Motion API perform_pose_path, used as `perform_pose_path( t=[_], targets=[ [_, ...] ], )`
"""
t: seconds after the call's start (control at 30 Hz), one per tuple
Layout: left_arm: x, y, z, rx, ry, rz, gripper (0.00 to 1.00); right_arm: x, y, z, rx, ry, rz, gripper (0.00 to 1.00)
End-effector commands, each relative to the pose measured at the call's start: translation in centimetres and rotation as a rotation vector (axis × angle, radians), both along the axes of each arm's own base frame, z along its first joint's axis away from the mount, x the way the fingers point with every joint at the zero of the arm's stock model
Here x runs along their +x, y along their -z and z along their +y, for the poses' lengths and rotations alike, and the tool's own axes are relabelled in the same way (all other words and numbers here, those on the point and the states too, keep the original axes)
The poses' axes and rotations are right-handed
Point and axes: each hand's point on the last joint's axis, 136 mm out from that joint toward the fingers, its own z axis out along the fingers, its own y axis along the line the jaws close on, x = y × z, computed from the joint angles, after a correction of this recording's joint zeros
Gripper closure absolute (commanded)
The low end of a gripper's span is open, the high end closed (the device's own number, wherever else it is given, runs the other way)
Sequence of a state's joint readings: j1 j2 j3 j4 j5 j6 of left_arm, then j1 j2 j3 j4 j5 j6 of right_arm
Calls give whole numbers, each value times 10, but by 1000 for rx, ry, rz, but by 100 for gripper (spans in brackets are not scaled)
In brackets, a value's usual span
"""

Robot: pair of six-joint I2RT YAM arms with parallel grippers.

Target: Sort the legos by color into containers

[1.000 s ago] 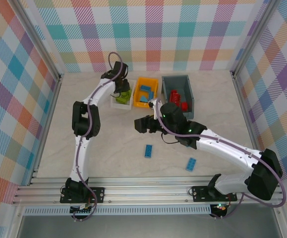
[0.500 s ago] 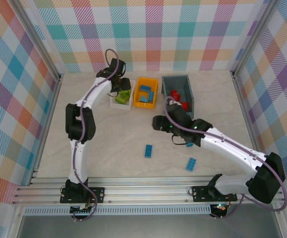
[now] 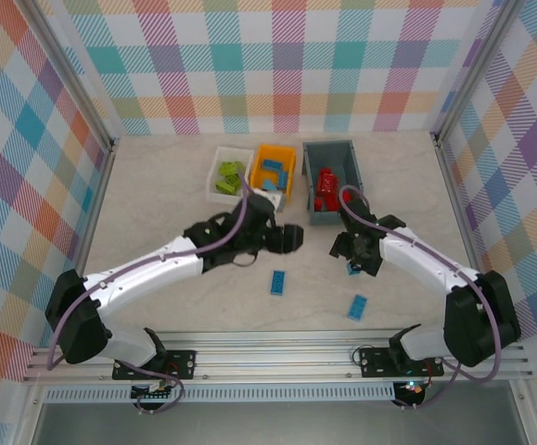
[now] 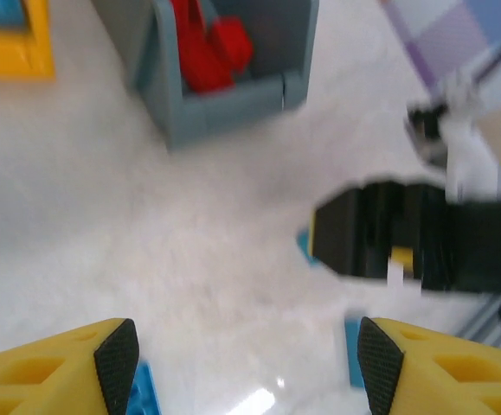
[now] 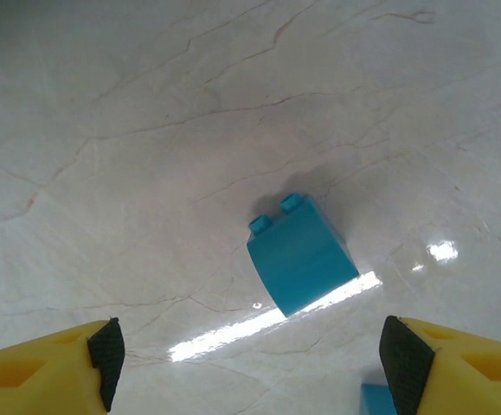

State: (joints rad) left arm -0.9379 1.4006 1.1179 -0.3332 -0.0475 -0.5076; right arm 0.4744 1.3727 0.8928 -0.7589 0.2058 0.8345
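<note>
I have the right gripper point(image 5: 250, 353) hanging over a loose blue lego point(image 5: 302, 257) just in front of the grey bin point(image 3: 308, 176). Its fingers are spread wide and empty with the brick lying between them, which I read as lining up for a pick. The brick seems to lie on its side, so I judge the fingers should close across its flat faces. The left gripper point(image 3: 290, 238) sits left of the grey bin's near end, also wide apart and holding nothing. Its wrist view is smeared, so I take it to be mid-swing, probably bound for a second blue lego point(image 3: 276, 282) lying forward and left of the grey bin. A third blue lego point(image 3: 358, 307) rests on the table point(image 3: 157, 213) well in front of the grey bin. Red legos point(image 3: 325, 182) lie inside the grey bin. The orange bin point(image 3: 291, 167) just left of it holds blue pieces, and the white tray point(image 3: 220, 156) beyond that holds green legos point(image 3: 228, 176). Half a second ago the left gripper was down low at the white tray, and the right gripper pointed left, away from the grey bin. Now the left arm has swung up and across toward the grey bin, and the right has drawn back in front of it.
</note>
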Motion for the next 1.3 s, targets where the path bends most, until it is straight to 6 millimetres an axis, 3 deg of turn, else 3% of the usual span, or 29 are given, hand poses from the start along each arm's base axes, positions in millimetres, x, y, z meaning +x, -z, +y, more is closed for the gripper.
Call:
perform_pose_path(
  t=[0.0, 0.17, 0.33, 0.47, 0.77, 1.07, 1.27],
  targets=[
    [-16, -7, -4, -81, -62, -21, 31, 3, -5, -1, -51, -197, 1, 14],
    [-37, -3, 0, -51, -42, -8, 31, -1, 15, -18, -17, -224, 48, 10],
    [-37, -17, 3, -44, -43, -30, 31, 8, 31, -3, 65, -321, 95, 10],
    [-39, -19, 6, -43, -55, -33, 31, 4, 37, 4, 106, -338, 121, 13],
    [-45, -16, 16, -37, -78, -31, 31, -10, 50, -6, 63, -301, 185, 34],
    [-46, -23, 23, -40, -93, -40, 31, -3, 55, -13, 15, -279, 188, 53],
    [-53, -40, 22, -142, -72, -50, 31, 0, 43, -6, -49, -334, 139, 69]
  ],
)
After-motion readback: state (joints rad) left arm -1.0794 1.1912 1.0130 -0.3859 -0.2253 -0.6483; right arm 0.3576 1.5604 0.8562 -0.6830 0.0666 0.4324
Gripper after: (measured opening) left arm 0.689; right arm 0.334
